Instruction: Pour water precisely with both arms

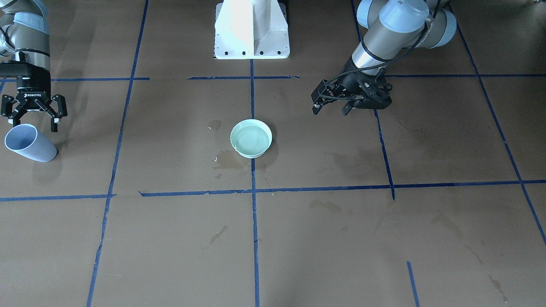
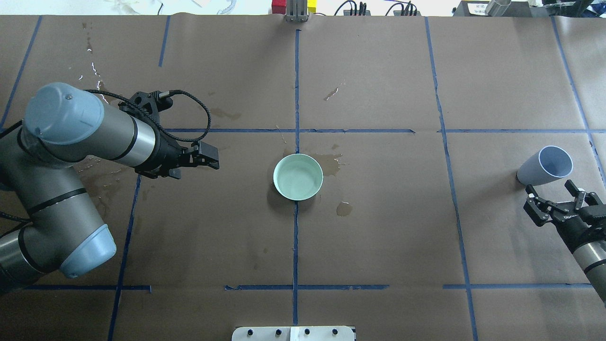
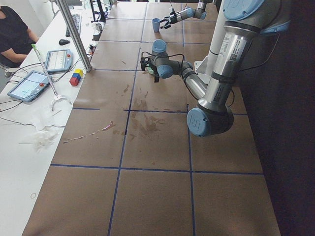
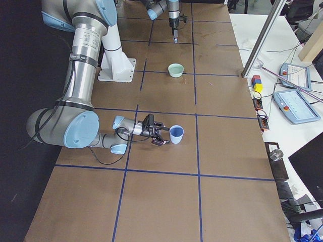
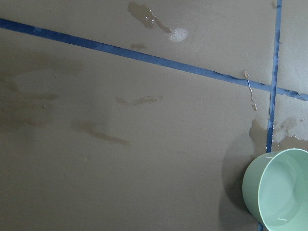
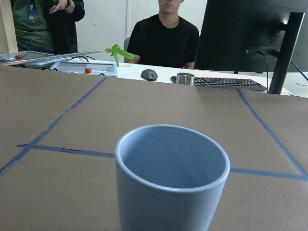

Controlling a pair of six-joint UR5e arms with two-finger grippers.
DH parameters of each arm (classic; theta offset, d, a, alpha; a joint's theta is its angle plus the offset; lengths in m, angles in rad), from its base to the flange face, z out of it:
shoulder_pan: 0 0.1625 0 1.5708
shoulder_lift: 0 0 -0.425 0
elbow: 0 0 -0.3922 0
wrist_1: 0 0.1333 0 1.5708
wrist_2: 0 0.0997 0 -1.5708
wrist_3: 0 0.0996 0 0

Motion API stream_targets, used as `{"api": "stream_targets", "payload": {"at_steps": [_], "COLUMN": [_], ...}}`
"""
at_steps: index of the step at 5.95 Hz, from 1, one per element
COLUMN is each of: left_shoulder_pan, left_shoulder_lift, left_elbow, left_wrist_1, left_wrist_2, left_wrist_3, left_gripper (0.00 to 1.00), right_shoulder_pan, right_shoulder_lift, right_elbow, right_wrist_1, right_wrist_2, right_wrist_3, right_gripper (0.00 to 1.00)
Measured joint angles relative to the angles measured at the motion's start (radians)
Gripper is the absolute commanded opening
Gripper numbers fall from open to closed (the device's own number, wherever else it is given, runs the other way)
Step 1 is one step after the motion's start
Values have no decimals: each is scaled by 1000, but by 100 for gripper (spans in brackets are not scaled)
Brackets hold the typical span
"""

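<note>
Risk of tipping blue cup through an off-centre grasp by right gripper, jaws spread wide, empty, just beside cup. Also spread, holding nothing: left gripper, well apart from green bowl. Shallow water in bowl at centre of table; wet patches beside it. No water visible in cup.

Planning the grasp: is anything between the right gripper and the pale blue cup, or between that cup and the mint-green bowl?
Nothing visible does. The open right gripper faces the pale blue cup directly; only taped brown table surface lies between it and the mint-green bowl.
</note>
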Motion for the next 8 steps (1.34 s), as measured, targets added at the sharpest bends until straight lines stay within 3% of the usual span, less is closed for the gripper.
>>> {"api": "stream_targets", "payload": {"at_steps": [8], "left_shoulder_pan": [-1], "left_shoulder_lift": [14], "left_elbow": [-12], "left_wrist_1": [2], "left_wrist_2": [0], "left_wrist_3": [-2], "left_gripper": [100], "right_shoulder_pan": [85], "right_shoulder_lift": [50], "right_elbow": [-8], "right_wrist_1": [2], "right_wrist_2": [70], "right_wrist_3": [-8], "right_gripper": [99]}}
